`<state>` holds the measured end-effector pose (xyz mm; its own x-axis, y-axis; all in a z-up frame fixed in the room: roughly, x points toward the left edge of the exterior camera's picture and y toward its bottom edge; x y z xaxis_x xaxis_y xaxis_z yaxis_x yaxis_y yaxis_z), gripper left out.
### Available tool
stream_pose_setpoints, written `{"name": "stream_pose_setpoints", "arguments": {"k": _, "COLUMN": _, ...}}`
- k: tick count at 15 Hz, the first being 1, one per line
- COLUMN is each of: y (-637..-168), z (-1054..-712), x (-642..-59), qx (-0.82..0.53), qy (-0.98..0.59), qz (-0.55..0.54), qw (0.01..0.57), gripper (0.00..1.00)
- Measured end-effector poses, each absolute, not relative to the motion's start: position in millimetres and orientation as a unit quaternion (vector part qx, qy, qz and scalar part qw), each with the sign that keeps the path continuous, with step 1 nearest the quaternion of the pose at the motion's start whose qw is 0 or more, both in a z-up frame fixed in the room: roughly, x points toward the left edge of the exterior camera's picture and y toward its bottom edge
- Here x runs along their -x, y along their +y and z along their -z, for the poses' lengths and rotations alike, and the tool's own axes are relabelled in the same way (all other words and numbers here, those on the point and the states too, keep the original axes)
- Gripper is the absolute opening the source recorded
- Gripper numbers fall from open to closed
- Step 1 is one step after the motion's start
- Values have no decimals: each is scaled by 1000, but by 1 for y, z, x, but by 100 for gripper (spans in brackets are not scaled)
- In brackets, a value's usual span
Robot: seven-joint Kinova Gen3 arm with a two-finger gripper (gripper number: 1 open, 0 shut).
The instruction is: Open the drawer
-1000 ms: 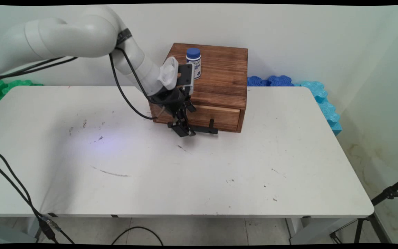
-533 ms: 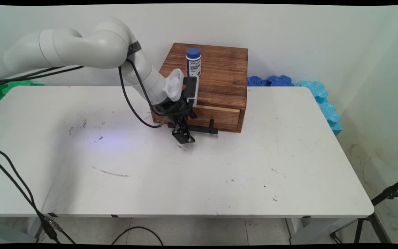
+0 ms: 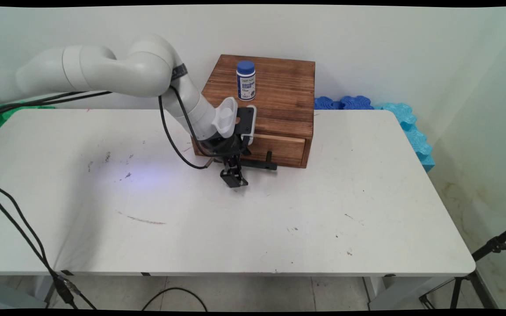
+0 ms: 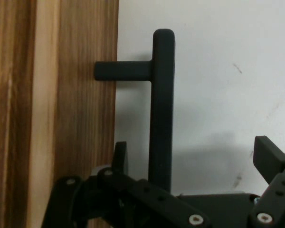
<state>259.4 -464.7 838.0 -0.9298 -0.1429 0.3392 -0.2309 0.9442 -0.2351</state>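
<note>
A white table (image 3: 279, 219), marked with small dark scuffs and one long grey streak near the front left. On it, at the back and close to the wall, a brown wooden box (image 3: 279, 101) with a drawer in front and a black handle (image 3: 259, 164) sticking out over the tabletop. On top of the box, a little white bottle (image 3: 246, 81) with a blue cap, standing upright.

Your white Kinova arm (image 3: 103, 74) reaches in from the left, elbow raised, forearm sloping down to the right. Its black two-finger gripper (image 3: 234, 179) points downward, low over the surface, fingers (image 4: 268, 156) spread apart.
</note>
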Motion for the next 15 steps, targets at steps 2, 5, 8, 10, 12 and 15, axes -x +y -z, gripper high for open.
{"name": "stream_pose_setpoints", "arguments": {"k": 2, "y": -465, "z": -834, "x": -258, "qx": -94, "qy": -973, "qz": -137, "qw": 158, "gripper": 100}}
{"name": "stream_pose_setpoints", "arguments": {"k": 5, "y": -466, "z": -830, "x": -256, "qx": -92, "qy": -974, "qz": -138, "qw": 155, "gripper": 100}}
{"name": "stream_pose_setpoints", "arguments": {"k": 8, "y": -467, "z": -827, "x": -255, "qx": -91, "qy": -974, "qz": -138, "qw": 153, "gripper": 100}}
{"name": "stream_pose_setpoints", "arguments": {"k": 10, "y": -467, "z": -825, "x": -254, "qx": -91, "qy": -974, "qz": -138, "qw": 153, "gripper": 100}}
{"name": "stream_pose_setpoints", "arguments": {"k": 12, "y": -466, "z": -824, "x": -253, "qx": -91, "qy": -974, "qz": -137, "qw": 153, "gripper": 100}}
{"name": "stream_pose_setpoints", "arguments": {"k": 15, "y": -463, "z": -822, "x": -252, "qx": -92, "qy": -975, "qz": -134, "qw": 153, "gripper": 100}}
